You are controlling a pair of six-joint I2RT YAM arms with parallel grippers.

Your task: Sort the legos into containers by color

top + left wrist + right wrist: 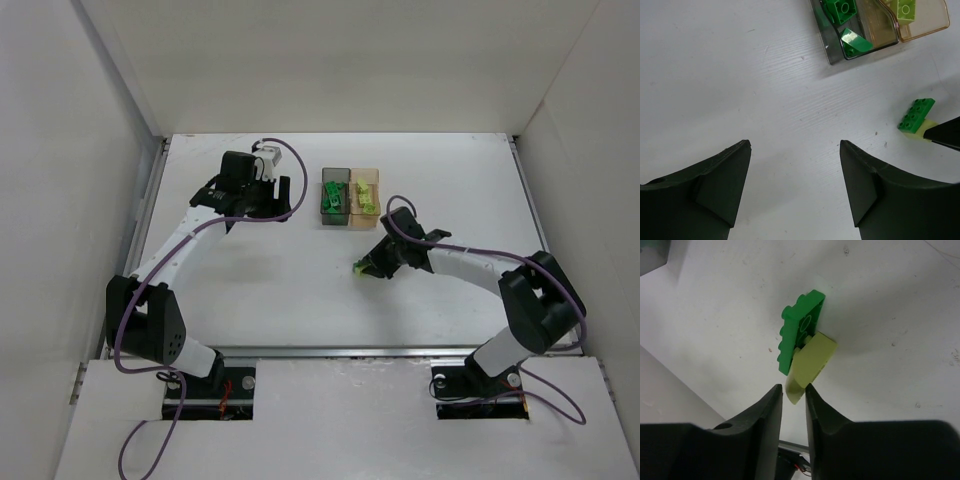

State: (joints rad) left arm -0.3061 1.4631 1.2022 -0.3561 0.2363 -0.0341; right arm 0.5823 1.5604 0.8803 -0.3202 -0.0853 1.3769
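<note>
White table (300,300), boxed in by white walls (60,150) on three sides, seen from above.

Left arm (185,240): based near 7 o'clock of the table, stretched up toward 12, ending at 9 o'clock of the containers and near them. Left jaws: wide apart, gripping nothing, only bare table between them in the left wrist view.

Right arm (470,265): based near 5 o'clock of the table, folded back toward the middle, ending at about 6 o'clock of the containers, well apart from them. Right jaws: drawn close together, pinched on the narrow end of a pale yellow-green brick (812,360).

Two containers near 12 o'clock of the table, joined side by side: dark grey container (336,174) on the 9 o'clock side, orange-tan container (368,175) on the 3 o'clock side.

Inside the grey one, dark green legos (332,200); inside the tan one, pale yellow-green legos (366,197), number hard to tell.

At the right jaws, a pair out on the table: dark green brick (800,330) tilted up on edge at 12 o'clock of the jaws, touching the pale yellow-green brick, itself slanting down into the gap. Impossible to tell whether the pair rests on the table or sits just clear of it.
</note>
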